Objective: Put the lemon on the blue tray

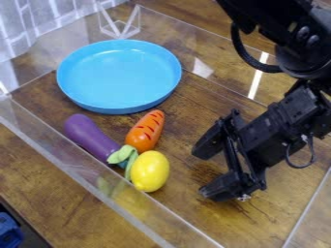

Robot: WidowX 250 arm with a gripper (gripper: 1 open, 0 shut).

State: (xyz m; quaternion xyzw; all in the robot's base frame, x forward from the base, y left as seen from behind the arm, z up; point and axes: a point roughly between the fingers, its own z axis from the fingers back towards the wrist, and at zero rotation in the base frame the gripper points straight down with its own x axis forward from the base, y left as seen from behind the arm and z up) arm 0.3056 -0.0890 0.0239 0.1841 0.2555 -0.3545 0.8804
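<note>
Lemon [149,171] upright-tilted, long axis toward carrot [145,129]

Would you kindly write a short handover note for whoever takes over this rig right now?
Claw: open, empty, low over the wooden table, to the right of the toys.
Small glossy yellow lemon: on the table by the near clear wall, beside the orange carrot and purple eggplant.
Round light-blue tray: empty, further back.
Done: nothing yet.
Left: grasp lemon, place on tray.
</note>
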